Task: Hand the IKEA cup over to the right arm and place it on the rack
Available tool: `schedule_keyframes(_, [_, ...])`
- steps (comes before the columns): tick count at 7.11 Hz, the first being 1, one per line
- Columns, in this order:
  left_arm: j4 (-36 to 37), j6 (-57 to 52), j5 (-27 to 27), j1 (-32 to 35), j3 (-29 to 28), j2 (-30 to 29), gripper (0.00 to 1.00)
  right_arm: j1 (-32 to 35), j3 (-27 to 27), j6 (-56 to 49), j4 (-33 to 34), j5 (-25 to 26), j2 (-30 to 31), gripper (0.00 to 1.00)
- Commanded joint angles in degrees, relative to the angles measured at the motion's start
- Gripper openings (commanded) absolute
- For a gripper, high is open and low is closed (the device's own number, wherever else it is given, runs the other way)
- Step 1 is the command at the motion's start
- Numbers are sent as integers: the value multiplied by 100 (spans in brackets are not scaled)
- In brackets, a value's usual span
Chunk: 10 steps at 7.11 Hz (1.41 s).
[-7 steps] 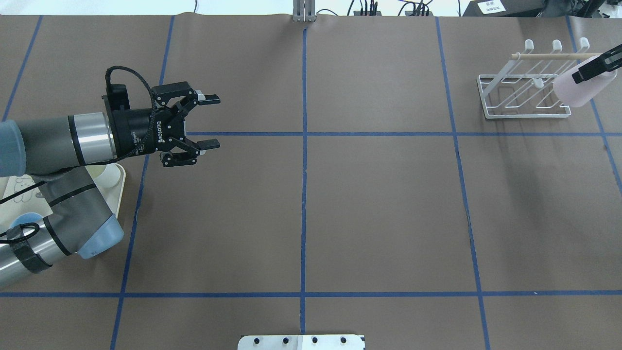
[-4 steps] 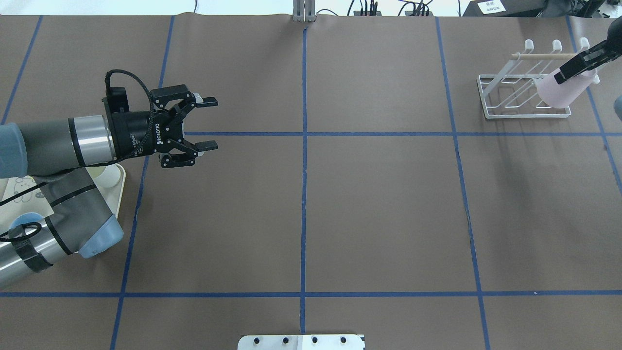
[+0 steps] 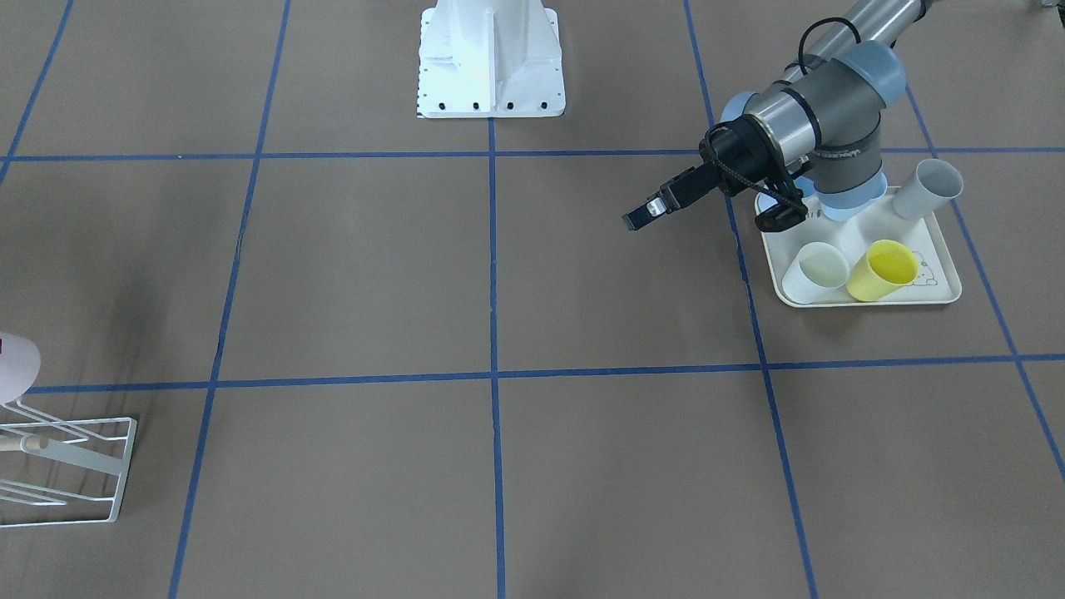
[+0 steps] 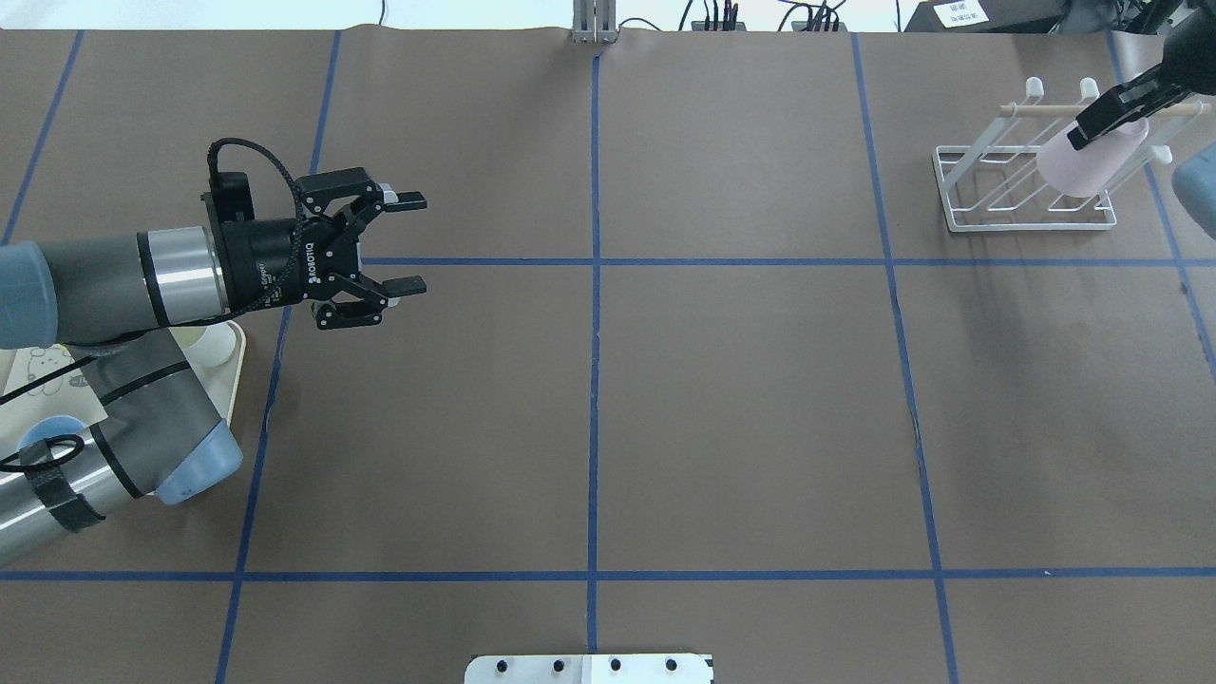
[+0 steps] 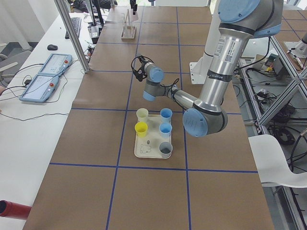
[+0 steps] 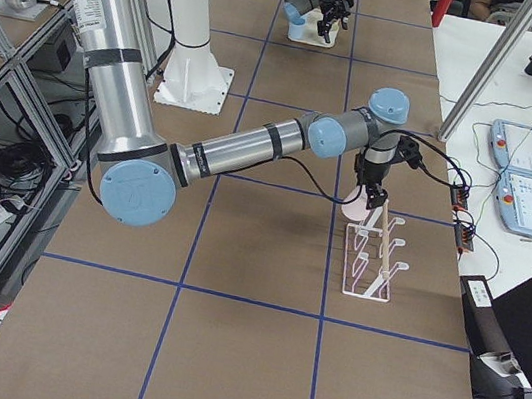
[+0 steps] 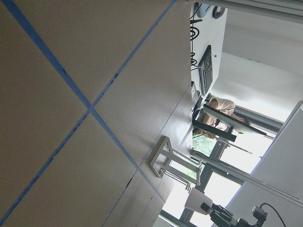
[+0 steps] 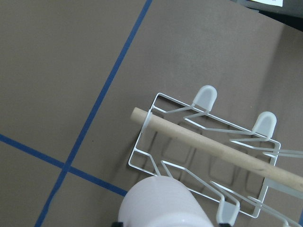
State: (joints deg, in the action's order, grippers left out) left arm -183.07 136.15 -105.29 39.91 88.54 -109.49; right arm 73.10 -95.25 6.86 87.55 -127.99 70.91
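Note:
My right gripper [image 4: 1094, 126] is shut on a pale pink cup [image 4: 1083, 166] and holds it tilted over the white wire rack [image 4: 1026, 226] at the far right. The cup sits just below the rack's wooden dowel [image 4: 1040, 109]. In the right wrist view the cup [image 8: 163, 203] fills the bottom edge, with the rack [image 8: 142, 156] and the dowel [image 8: 203, 142] right beyond it. The exterior right view shows the cup [image 6: 356, 207] above the rack [image 6: 372, 267]. My left gripper [image 4: 407, 242] is open and empty, level above the table at the left.
A cream tray [image 3: 865, 297] under my left arm holds several cups, among them a yellow one [image 3: 884, 270] and a white one [image 3: 815, 273]. It also shows in the exterior left view [image 5: 144, 152]. Blue tape lines grid the brown table.
My right gripper has carried the pink cup left and farther back, over the rack and up to the dowel. My left arm has barely moved.

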Motion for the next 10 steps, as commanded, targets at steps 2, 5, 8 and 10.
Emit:
schedule_keyframes(2, [0, 0, 0, 0, -4, -2, 100, -41, 340, -18, -36, 2, -157, 21])
schedule_keyframes(5, [0, 0, 0, 0, -4, 7, 100, -155, 376, 17, -36, 2, -148, 88])
schedule_keyframes(8, [0, -18, 0, 35, -39, 7, 100, -182, 437, 17, -45, 19, -166, 97])
schedule_keyframes(10, [78, -1223, -26, 105, -65, 320, 100, -182, 237, 252, -45, -24, -218, 98])
